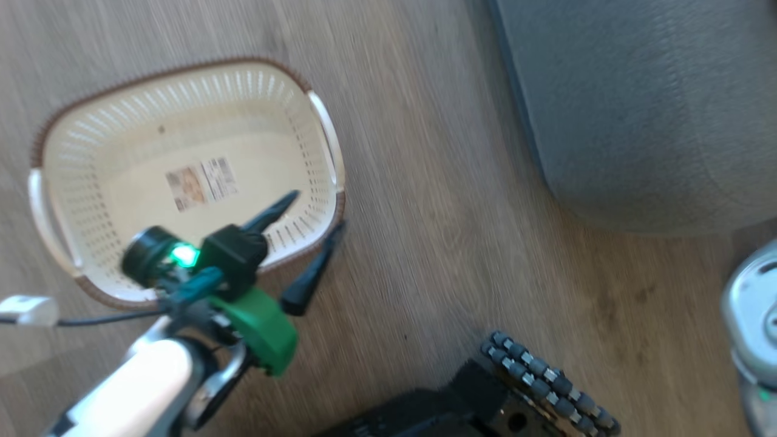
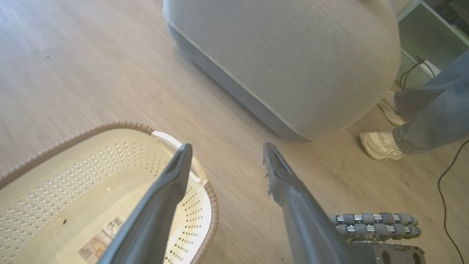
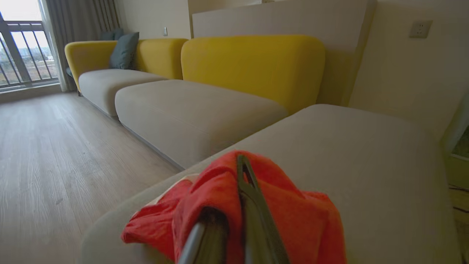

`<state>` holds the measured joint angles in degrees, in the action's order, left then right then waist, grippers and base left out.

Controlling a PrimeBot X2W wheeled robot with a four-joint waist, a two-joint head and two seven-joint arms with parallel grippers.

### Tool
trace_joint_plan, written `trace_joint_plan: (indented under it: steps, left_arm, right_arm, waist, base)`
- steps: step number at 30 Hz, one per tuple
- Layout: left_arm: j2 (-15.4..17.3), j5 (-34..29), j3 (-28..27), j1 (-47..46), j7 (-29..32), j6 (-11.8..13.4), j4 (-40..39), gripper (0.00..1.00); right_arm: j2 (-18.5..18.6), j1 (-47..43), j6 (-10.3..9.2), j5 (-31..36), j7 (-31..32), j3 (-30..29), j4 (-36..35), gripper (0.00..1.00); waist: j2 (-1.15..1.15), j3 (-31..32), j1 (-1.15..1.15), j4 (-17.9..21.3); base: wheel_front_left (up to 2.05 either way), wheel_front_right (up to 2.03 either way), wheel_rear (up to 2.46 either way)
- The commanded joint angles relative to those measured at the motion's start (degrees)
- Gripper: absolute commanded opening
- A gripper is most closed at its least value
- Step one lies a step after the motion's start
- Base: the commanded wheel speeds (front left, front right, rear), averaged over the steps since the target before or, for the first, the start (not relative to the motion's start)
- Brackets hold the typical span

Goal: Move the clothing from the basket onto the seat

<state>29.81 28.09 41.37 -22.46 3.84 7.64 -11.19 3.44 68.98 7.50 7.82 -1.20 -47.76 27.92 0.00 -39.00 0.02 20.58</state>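
head view, floor (image 1: 425, 182): pale wood-look planks, matt, grain running near to far.
head view, basket (image 1: 182, 68): on the floor at the left; cream perforated plastic, rounded corners, brown woven-look rim, a white handle at each end; a sticker (image 1: 201, 182) lies on its bare bottom.
head view, left gripper (image 1: 318, 210): long dark fingers spread wide, one over the basket's right end, the other outside the rim; green housing and a pale glossy forearm (image 1: 139, 382) behind it.
head view, seat (image 1: 643, 103): far right, grey woven upholstery with a rounded corner, apart from the basket.
head view, roller wheel (image 1: 549, 379): near edge, dark with small grey rollers.
left wrist view, room: the seat's edge carries a line of pale stitching; a person (image 2: 432, 106) in blue jeans and pale shoes stands at its right; a thin dark cable (image 2: 445, 198) trails on the floor.
right wrist view, right gripper (image 3: 242, 165): fingers pressed together, pinching the cloth.
right wrist view, clothing (image 3: 216, 190): soft bright red, crumpled, white trim at the left; bunched around the fingers at the seat's near edge; whether it rests there, cannot tell.
right wrist view, room: sofa (image 3: 253, 62) with yellow rounded backs, a grey-blue pillow (image 3: 124, 49), a window (image 3: 22, 44) far left, a wall socket (image 3: 420, 28).
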Motion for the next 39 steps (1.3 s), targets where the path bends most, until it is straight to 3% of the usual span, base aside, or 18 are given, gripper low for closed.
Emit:
trace_joint_plan:
  steps: [1, 2, 3, 4, 5, 6, 13, 20, 22, 26, 32, 39]
  left_arm:
    - [2.7, -0.7, -2.9, 1.3, 0.5, 1.0, -3.5, 1.00]
    - [3.5, -0.7, -3.3, 1.7, 0.6, 1.3, -4.2, 1.00]
    - [4.1, -0.7, -3.6, 2.1, 0.7, 1.5, -4.8, 1.00]
    - [4.6, -0.7, -3.9, 2.3, 0.9, 1.8, -5.4, 1.00]
    - [4.9, -0.7, -4.0, 2.4, 1.1, 1.9, -5.8, 1.00]
    - [5.1, -0.6, -4.2, 2.4, 1.3, 2.0, -6.2, 1.00]
    - [4.5, 0.2, -5.2, 1.1, 1.3, 2.5, -6.6, 1.00]
    - [1.2, 2.3, -5.7, 0.3, -1.4, 2.5, -3.1, 1.00]
    - [-0.6, 3.4, -5.7, 0.7, -3.2, 2.4, -0.5, 1.00]
    - [-2.8, 4.7, -5.7, 1.0, -5.5, 2.2, 2.8, 1.00]
    - [-4.3, 6.0, -6.3, 0.9, -7.6, 1.9, 5.7, 1.00]
    - [-6.7, 7.2, -6.5, 1.1, -10.5, 1.6, 9.2, 1.00]
  right_arm:
    - [0.3, -0.2, -0.01, 0.8, -2.2, -0.3, -0.3, 0.00]
    - [0.1, -0.5, -0.01, 1.2, -3.1, -0.3, 0.8, 0.00]
    - [0.0, -0.8, -0.01, 2.0, -4.0, -0.2, 1.8, 0.13]
    - [-0.1, -1.1, -0.01, 2.8, -4.9, -0.1, 2.7, 0.40]
    - [-0.2, -1.1, -0.01, 3.5, -5.8, -0.1, 3.6, 0.81]
    - [-0.3, -1.1, -0.01, 4.1, -6.4, -0.1, 4.5, 1.00]
    - [0.2, -1.8, -0.01, 7.1, -7.0, 4.8, 8.7, 1.00]
    - [2.8, -8.8, -0.01, 4.9, -4.9, 19.8, 8.5, 1.00]
    - [3.0, -14.9, -0.01, 1.7, -2.2, 27.4, 4.7, 1.00]
    - [4.0, -25.2, -0.01, -3.9, 3.1, 33.4, -4.7, 1.00]
    - [4.1, -40.1, -0.01, -7.6, 10.1, 33.8, -20.8, 1.00]
    - [1.8, -47.6, -0.01, -7.8, 9.3, 36.1, -33.3, 1.00]
  waist:
    - [0.00, -4.5, -0.02, 1.2]
    - [0.00, -4.9, -0.02, 1.6]
    - [0.00, -5.1, -0.02, 2.0]
    - [0.00, -5.2, -0.02, 2.4]
    - [0.00, -5.1, -0.02, 2.7]
    - [0.00, -4.9, -0.02, 3.0]
    - [0.00, -2.2, -0.02, 4.4]
    - [0.00, 4.4, -0.02, 3.8]
    - [0.00, 7.9, -0.02, 2.8]
    - [0.00, 11.5, -0.02, 0.9]
    - [0.00, 13.5, -0.02, -0.6]
    - [0.00, 17.2, -0.02, -3.7]
  base:
    - [0.00, 0.00, 0.00]
    - [0.00, 0.00, 0.00]
    - [0.00, 0.00, 0.00]
    - [0.00, 0.00, 0.00]
    - [0.00, 0.00, 0.00]
    - [0.00, 0.00, 0.00]
    - [0.00, 0.00, 0.00]
    - [0.00, 0.00, 0.00]
    - [0.00, 0.00, 0.00]
    - [0.00, 0.00, 0.00]
    - [0.00, 0.00, 0.00]
    - [0.00, 0.00, 0.00]
